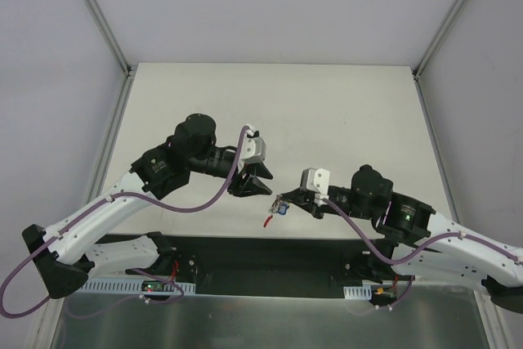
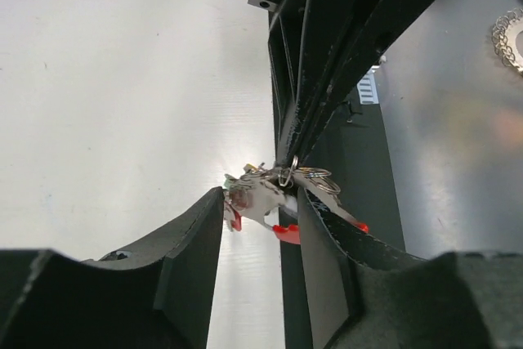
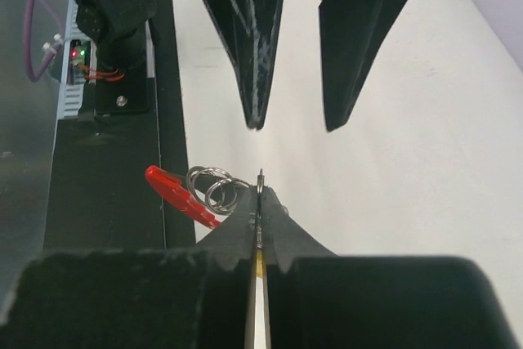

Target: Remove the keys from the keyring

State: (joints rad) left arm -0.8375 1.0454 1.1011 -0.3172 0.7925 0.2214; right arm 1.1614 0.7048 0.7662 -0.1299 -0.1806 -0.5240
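Observation:
The keys (image 1: 278, 207) hang as a small bunch over the table's near edge between the two grippers, with a red-headed key (image 1: 268, 220) dangling lowest. My right gripper (image 1: 288, 200) is shut on the bunch. In the right wrist view the right gripper (image 3: 260, 191) pinches a thin metal edge with yellow showing between the fingers; the keyring loops (image 3: 214, 186) and the red key (image 3: 173, 191) hang to its left. My left gripper (image 1: 260, 185) is open. In the left wrist view the keys (image 2: 260, 192) sit between its spread fingertips (image 2: 204, 218).
A black strip (image 1: 261, 255) runs along the table's near edge under the keys. A metal chain-like piece (image 2: 511, 38) lies on the grey surface beyond it. The white table (image 1: 270, 112) stretches behind. A circuit board with lit LEDs (image 3: 78, 55) sits by the left base.

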